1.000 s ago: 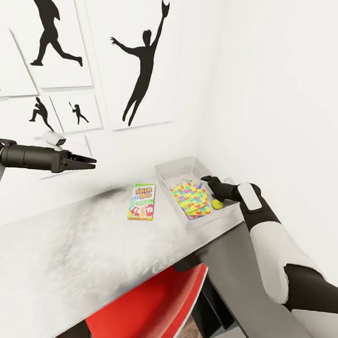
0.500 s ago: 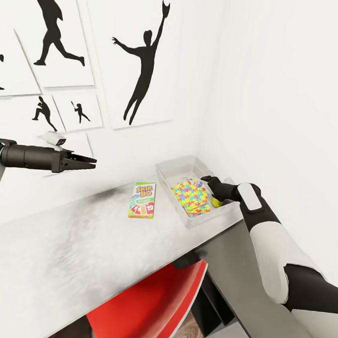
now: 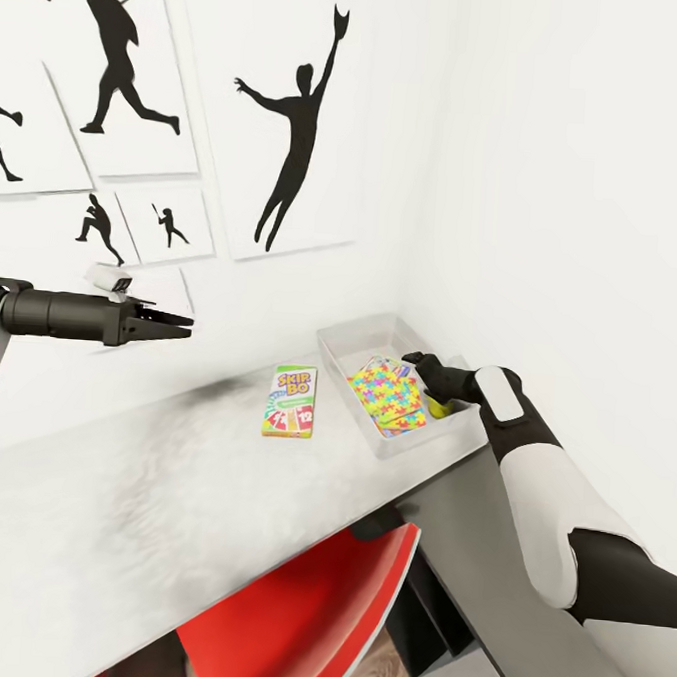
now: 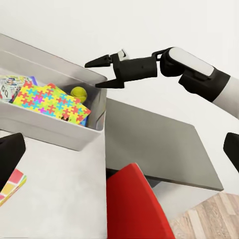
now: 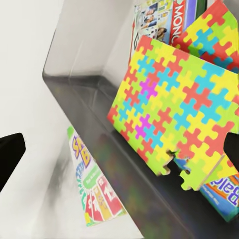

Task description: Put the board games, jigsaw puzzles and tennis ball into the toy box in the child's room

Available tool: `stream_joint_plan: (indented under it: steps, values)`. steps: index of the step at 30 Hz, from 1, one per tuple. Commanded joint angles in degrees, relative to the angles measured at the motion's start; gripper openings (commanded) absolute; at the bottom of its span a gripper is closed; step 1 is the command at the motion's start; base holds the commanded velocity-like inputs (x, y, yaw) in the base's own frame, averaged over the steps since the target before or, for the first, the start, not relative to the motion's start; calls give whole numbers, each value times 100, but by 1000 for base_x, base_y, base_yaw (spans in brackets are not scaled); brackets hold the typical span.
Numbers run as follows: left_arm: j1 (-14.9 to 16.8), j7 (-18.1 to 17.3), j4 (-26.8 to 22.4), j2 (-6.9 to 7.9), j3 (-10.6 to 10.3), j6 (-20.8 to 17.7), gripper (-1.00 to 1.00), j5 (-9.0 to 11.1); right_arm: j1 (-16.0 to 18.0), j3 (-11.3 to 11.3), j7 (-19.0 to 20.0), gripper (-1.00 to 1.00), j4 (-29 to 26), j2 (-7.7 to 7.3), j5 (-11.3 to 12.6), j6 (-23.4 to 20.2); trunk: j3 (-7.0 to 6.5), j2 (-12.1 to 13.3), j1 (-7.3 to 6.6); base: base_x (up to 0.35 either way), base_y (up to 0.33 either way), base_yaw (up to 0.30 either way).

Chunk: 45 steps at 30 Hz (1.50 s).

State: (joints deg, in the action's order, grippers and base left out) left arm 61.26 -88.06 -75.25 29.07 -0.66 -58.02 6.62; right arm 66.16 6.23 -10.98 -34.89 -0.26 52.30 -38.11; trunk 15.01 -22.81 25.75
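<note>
The right tool [image 4: 102, 72], its fingers apart and empty, hangs over the toy box's [image 3: 342, 359] rim at the worktop's [image 3: 168, 508] far corner, much where it was a second ago; only the head camera has swung slightly. The puzzles [image 3: 387, 394], tennis ball [image 4: 77, 92] and other games lie inside the box. One board game [image 3: 291, 401] lies on the worktop just beside the box (likely the last one), while the left tool [image 3: 169, 321] hovers wide open and empty.

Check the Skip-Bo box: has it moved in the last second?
No. The Skip-Bo box lies at the same spot beside the toy box; the whole head view shifted slightly, so the camera moved.
</note>
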Motion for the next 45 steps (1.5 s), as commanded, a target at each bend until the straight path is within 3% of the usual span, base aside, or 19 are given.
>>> stream_joint_plan:
  steps: [1,18,45]
  values:
    - [7,-15,2,3,-6,-61,100,6,3,10,-53,100,-9,2,59,-21,5,-11,4,0,0,158]
    - [8,-9,2,-4,-13,-65,100,6,11,10,-54,100,-17,-5,52,-12,-121,-11,4,0,-30,155]
    - [8,-11,-4,3,-5,-69,100,5,11,10,-194,100,-44,30,53,-30,-129,-11,4,-56,-13,7]
